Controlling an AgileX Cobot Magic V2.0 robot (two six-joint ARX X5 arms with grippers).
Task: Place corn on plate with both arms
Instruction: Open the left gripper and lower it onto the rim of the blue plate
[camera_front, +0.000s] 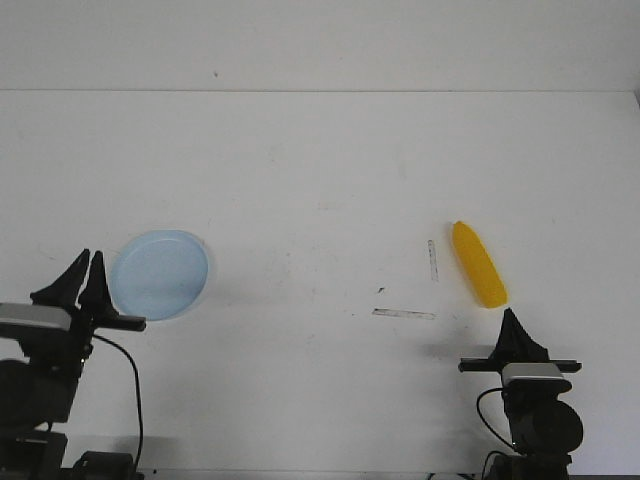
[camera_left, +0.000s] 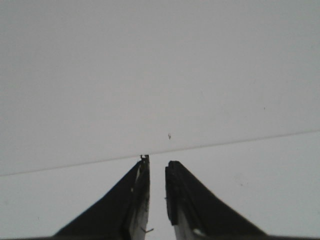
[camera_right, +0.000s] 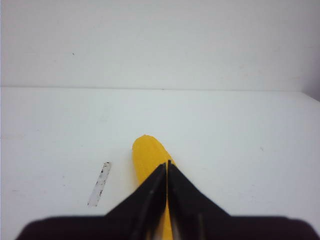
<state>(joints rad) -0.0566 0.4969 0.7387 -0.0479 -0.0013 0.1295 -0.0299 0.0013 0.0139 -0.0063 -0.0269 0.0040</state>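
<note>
The yellow corn (camera_front: 478, 263) lies on the white table at the right, its long axis running away from me. The pale blue plate (camera_front: 160, 275) lies empty at the left. My right gripper (camera_front: 510, 313) is shut and empty, just short of the corn's near end. In the right wrist view the corn (camera_right: 145, 155) shows beyond and under the closed tips of that gripper (camera_right: 167, 164). My left gripper (camera_front: 88, 257) is beside the plate's left rim, its jaws nearly together with a thin gap, holding nothing. In the left wrist view this gripper (camera_left: 157, 162) faces bare table; the plate is out of that view.
Two worn strips of tape lie on the table near the corn, one (camera_front: 433, 260) to its left and one (camera_front: 404, 314) nearer me; the first also shows in the right wrist view (camera_right: 99, 184). The table's far edge (camera_front: 320, 91) meets a white wall.
</note>
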